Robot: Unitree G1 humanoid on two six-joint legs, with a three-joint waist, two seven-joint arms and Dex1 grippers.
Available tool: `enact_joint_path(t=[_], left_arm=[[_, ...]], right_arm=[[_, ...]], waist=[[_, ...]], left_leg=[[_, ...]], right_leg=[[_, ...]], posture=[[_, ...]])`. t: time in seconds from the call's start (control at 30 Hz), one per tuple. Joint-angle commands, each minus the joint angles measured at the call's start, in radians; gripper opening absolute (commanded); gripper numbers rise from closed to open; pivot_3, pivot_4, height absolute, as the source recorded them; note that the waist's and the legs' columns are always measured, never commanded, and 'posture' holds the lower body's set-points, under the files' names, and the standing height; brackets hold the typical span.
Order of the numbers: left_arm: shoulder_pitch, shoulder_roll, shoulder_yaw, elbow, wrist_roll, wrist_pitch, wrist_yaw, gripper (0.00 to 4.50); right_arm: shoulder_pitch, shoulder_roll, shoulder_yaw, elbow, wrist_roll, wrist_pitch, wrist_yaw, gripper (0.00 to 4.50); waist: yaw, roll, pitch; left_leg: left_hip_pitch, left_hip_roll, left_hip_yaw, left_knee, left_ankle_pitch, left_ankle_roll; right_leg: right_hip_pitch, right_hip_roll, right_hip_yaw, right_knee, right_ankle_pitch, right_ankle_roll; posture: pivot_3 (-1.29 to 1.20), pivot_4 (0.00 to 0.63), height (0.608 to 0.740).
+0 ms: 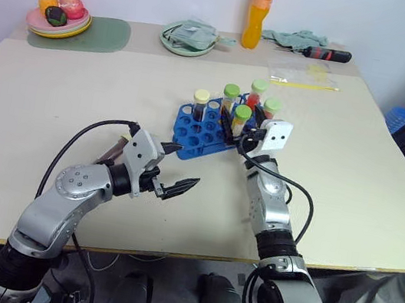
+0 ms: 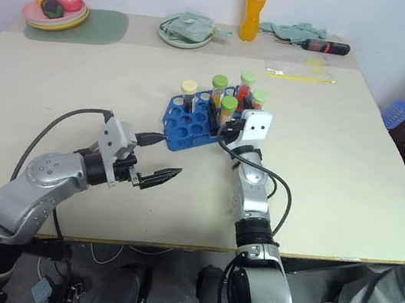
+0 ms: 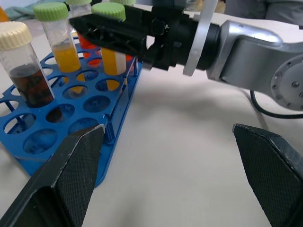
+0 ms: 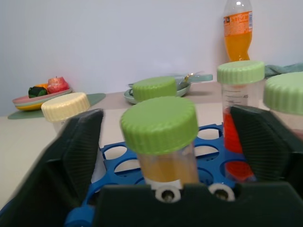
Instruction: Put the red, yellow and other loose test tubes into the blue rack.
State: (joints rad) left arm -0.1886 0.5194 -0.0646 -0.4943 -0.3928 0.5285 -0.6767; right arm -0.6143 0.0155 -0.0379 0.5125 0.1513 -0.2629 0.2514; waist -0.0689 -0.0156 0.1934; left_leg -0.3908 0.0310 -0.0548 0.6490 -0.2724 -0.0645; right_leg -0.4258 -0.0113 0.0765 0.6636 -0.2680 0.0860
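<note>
The right gripper (image 1: 232, 122) is at the blue rack (image 1: 205, 127), and its two black fingers stand apart on both sides of a yellow tube with a green cap (image 4: 161, 142). This tube stands upright in a hole of the rack, and the fingers (image 4: 78, 156) do not press on it. Around it in the rack there are more upright tubes: a dark brown tube with a cream cap (image 1: 199, 106), a red tube with a green cap (image 1: 257, 92), and other green-capped tubes (image 1: 230, 96).

The left gripper (image 1: 178, 169) hangs over the desk (image 1: 55, 103) just beside the near end of the rack, its fingers wide apart and empty.

At the far edge of the desk are an orange drink bottle (image 1: 258, 13), a stack of plates with fruit (image 1: 58, 17), and a green bowl (image 1: 188, 38).
</note>
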Motion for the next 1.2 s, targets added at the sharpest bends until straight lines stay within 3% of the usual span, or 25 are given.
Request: enact_joint_path(t=[0.03,0.17,0.3,0.4,0.5,0.57,0.67,0.8,1.1,1.2], left_arm=[[0.010,0.008,0.022,-0.048,-0.021,0.006,0.005,4.50],[-0.001,0.025,0.128,-0.059,-0.079,0.062,0.042,4.50],[-0.067,0.058,0.320,-0.038,-0.254,0.262,0.118,4.50],[-0.144,0.137,0.363,-0.019,-0.273,0.410,0.183,4.50],[-0.213,0.286,0.264,0.030,-0.174,0.562,0.236,4.50],[-0.310,0.382,0.162,0.111,-0.193,0.802,0.224,4.50],[-0.428,0.446,0.028,0.200,-0.188,0.954,0.198,4.50],[-0.536,0.434,-0.102,0.325,-0.147,0.991,0.181,4.50],[-0.662,0.371,-0.262,0.536,-0.056,0.942,0.140,4.50],[-0.675,0.343,-0.256,0.579,-0.037,0.943,0.140,3.68]], right_arm=[[-0.014,-0.008,0.007,-0.042,-0.012,-0.021,0.006,4.45],[0.023,-0.061,0.041,-0.195,-0.021,0.025,0.062,4.45],[0.067,-0.136,0.043,-0.397,0.026,0.124,0.125,4.45],[0.075,-0.201,0.034,-0.514,0.058,0.213,0.166,4.45],[0.094,-0.294,0.048,-0.640,0.127,0.333,0.275,4.45],[0.132,-0.392,0.085,-0.743,0.188,0.432,0.401,4.45],[0.193,-0.530,0.129,-0.885,0.276,0.558,0.551,4.45],[0.232,-0.627,0.162,-0.982,0.309,0.637,0.628,4.45],[0.257,-0.623,0.188,-1.005,0.274,0.644,0.623,4.45],[0.275,-0.619,0.205,-1.019,0.258,0.638,0.619,4.50]], waist=[[0.000,0.000,0.000],[0.000,0.000,0.000],[0.002,0.000,0.000],[0.002,0.000,0.000],[0.001,0.000,0.000],[0.003,0.000,0.000],[0.001,0.000,0.000],[0.000,-0.001,0.001],[0.013,-0.002,0.001],[0.021,-0.002,0.001]], left_leg=[[0.000,0.000,0.000,0.000,0.000,0.000],[0.000,0.000,0.000,0.000,0.000,0.000],[0.000,0.000,-0.001,0.000,0.000,0.000],[0.000,0.000,-0.001,0.001,0.000,0.000],[0.000,0.000,-0.001,0.000,0.000,0.000],[0.000,-0.001,-0.002,0.000,0.000,0.000],[0.000,-0.001,-0.003,0.000,0.000,0.000],[-0.001,-0.001,-0.002,0.000,0.000,0.000],[-0.001,-0.001,-0.002,0.001,0.000,0.000],[-0.001,-0.001,-0.002,0.001,0.000,0.000]], right_leg=[[0.000,0.000,0.000,0.000,0.000,0.000],[0.000,0.000,0.000,0.000,0.000,0.000],[0.000,0.000,0.000,0.000,0.000,0.000],[0.000,0.000,-0.001,0.000,0.000,0.000],[0.000,0.000,-0.001,0.000,0.000,0.000],[0.001,0.000,-0.001,0.000,0.000,0.000],[0.001,0.000,-0.002,-0.001,-0.001,0.000],[0.001,0.000,-0.002,-0.001,-0.001,0.001],[0.001,0.000,-0.002,0.000,-0.001,0.000],[0.001,0.000,-0.002,0.000,-0.001,0.000]], posture=[[0.00,0.150,0.740],[0.00,0.150,0.740],[0.00,0.150,0.740],[0.00,0.150,0.740],[0.00,0.150,0.740],[0.00,0.150,0.740],[0.00,0.150,0.740],[0.00,0.150,0.740],[0.00,0.150,0.740],[0.00,0.150,0.740]])
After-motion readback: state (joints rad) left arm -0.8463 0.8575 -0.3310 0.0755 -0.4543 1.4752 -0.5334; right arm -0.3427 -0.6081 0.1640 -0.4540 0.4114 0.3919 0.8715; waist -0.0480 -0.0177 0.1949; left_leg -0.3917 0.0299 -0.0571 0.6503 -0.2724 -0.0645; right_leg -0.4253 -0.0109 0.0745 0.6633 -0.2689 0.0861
